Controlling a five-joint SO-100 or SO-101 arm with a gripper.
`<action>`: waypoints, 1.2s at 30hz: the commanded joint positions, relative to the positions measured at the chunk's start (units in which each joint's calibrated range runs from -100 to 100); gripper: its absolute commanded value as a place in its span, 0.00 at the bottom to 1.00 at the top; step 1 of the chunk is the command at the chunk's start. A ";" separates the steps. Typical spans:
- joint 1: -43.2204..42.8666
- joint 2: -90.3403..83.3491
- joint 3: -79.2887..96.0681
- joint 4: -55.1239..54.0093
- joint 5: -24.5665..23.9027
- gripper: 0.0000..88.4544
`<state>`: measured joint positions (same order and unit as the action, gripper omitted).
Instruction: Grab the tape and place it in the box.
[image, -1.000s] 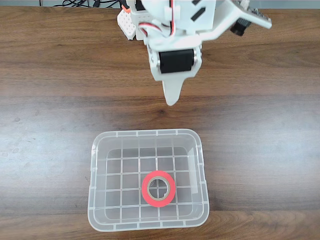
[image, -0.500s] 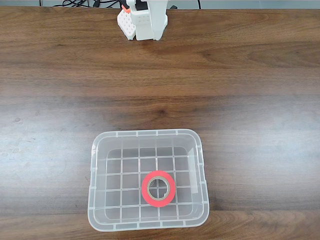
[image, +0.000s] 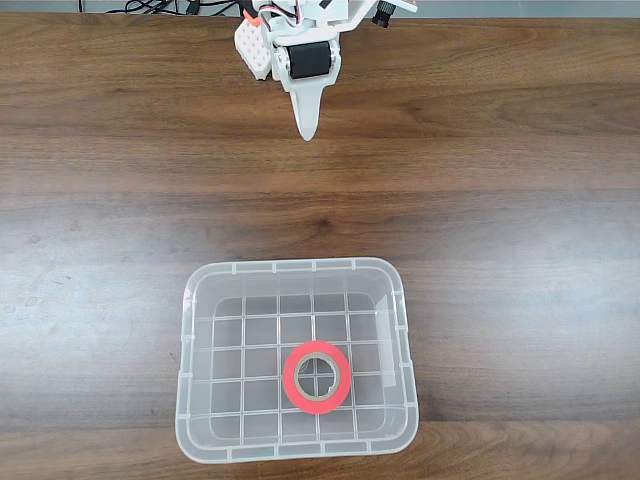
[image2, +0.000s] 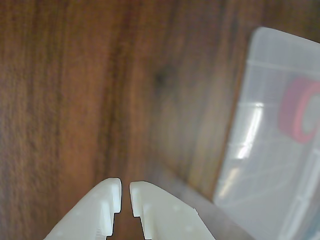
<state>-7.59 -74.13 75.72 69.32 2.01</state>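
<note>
Box: a clear bin (image: 299, 362) is seen at the bottom centre of the fixed view, resting on the table; in the wrist view it (image2: 272, 150) is blurred along the right edge.
Tape: the red-orange roll (image: 316, 377) is laid flat inside the box, on the grid bottom, slightly right of the middle and nearer the lower wall in the fixed view; in the wrist view a red arc (image2: 296, 110) is seen through the box at the far right.
Table: dark wood (image: 520, 200) with the grain running left to right in the fixed view; a bare stretch is left between box and arm.
Gripper: the white gripper (image: 308, 128) is seen at the top centre of the fixed view, well apart from the box, its tip pointed down the picture; in the wrist view it (image2: 125, 196) is held over bare wood, and the fingertips (image2: 111, 192) are brought almost together with only a thin slit between them, nothing being held.
Base: a white arm base (image: 254, 48) is seen just left of the gripper at the table's far edge.
</note>
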 joint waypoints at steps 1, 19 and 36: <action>0.35 -11.31 7.72 -2.63 -3.54 0.01; 4.00 -24.82 21.04 -1.69 -3.17 0.01; 4.00 -24.82 21.04 -1.69 -3.17 0.02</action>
<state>-3.98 -98.07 97.56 68.39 -0.97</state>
